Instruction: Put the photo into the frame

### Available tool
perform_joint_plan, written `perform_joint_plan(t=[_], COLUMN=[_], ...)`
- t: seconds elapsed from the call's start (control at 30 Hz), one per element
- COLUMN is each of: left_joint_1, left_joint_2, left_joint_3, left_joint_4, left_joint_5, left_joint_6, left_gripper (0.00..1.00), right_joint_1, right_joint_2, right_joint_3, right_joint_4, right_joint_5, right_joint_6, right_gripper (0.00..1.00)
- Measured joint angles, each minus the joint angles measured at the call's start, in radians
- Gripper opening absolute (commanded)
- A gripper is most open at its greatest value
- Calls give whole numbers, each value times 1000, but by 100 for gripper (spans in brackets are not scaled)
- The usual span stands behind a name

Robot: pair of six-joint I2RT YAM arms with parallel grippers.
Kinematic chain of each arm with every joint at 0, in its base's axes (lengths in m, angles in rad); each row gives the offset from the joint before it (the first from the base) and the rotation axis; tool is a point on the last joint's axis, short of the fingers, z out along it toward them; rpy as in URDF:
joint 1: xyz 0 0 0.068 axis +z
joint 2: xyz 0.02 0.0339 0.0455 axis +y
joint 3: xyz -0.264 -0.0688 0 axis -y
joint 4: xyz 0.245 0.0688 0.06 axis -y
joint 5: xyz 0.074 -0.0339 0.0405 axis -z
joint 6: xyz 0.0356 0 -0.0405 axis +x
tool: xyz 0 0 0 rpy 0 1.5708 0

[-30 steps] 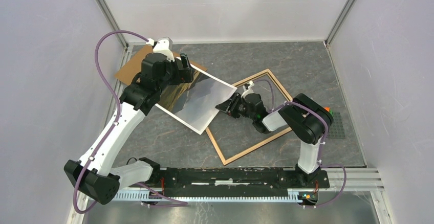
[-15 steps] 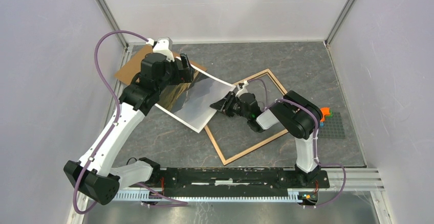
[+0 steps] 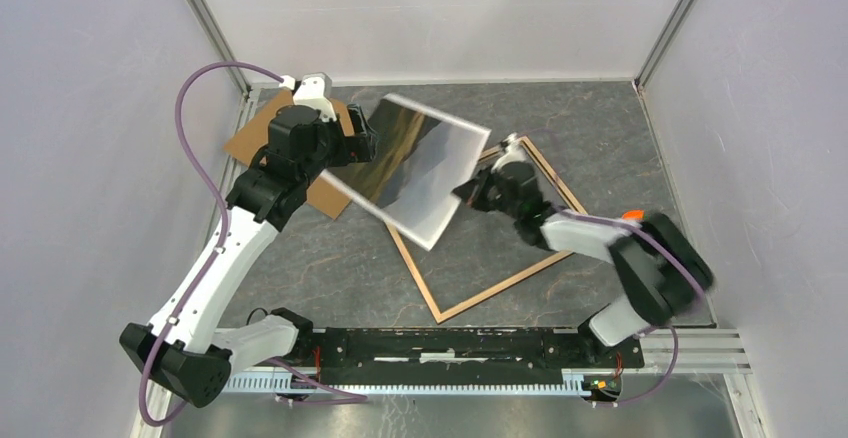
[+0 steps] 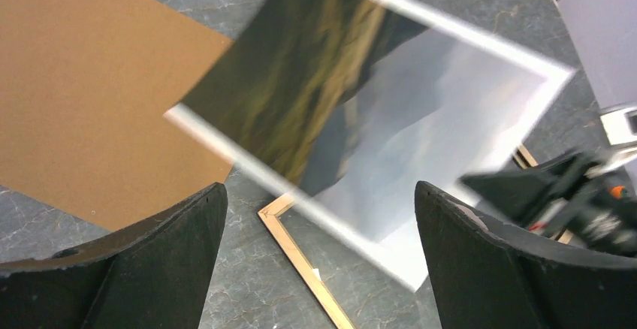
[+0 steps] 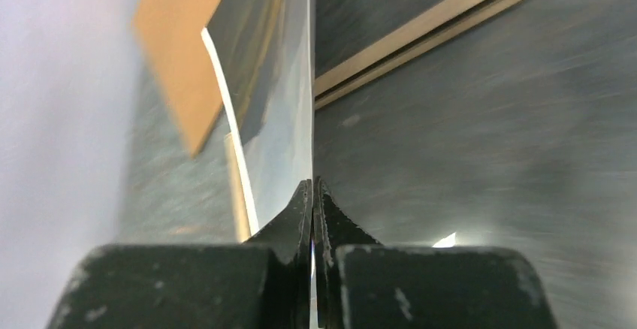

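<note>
A: Lifted since a second ago: photo [image 3: 420, 163] now off the table, tilted, over the left corner of the frame [image 3: 520, 273].
B: Grips?
A: Right gripper [image 5: 312, 194] pinches its right edge. Left gripper [image 3: 358, 140] spread wide, holding nothing, above the board [image 3: 255, 133].

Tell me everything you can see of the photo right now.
The photo is a large, thin, glossy rectangular print: dark brown-green hills and pale sky inside a white border. It hangs tilted, image side up, raised off the table above the left corner of the frame. The right end effector is shut on its right edge; nothing else visibly touches it.
</note>
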Motion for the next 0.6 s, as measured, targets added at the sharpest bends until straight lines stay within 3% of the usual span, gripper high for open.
perform_joint_plan(t=[0.13, 0.23, 0.47, 0.6], left_joint_1=[0, 0, 0, 0], left_joint_2=[-37, -45, -42, -37], left_joint_3=[0, 0, 0, 0], left_joint_4=[2, 3, 2, 2], left_joint_5=[6, 21, 49, 54], left_joint_6=[0, -1, -1, -1], left_gripper=[100, 100, 100, 100], right_joint_1=[-163, -182, -144, 40], right_joint_2=[-273, -380, -461, -376], right_joint_3=[137, 324, 759, 837], right_joint_4=[-430, -713, -1143, -1361], right_joint_5=[198, 389, 705, 918], right_joint_6=[-264, -455, -703, -690], right_gripper=[0, 0, 0, 0])
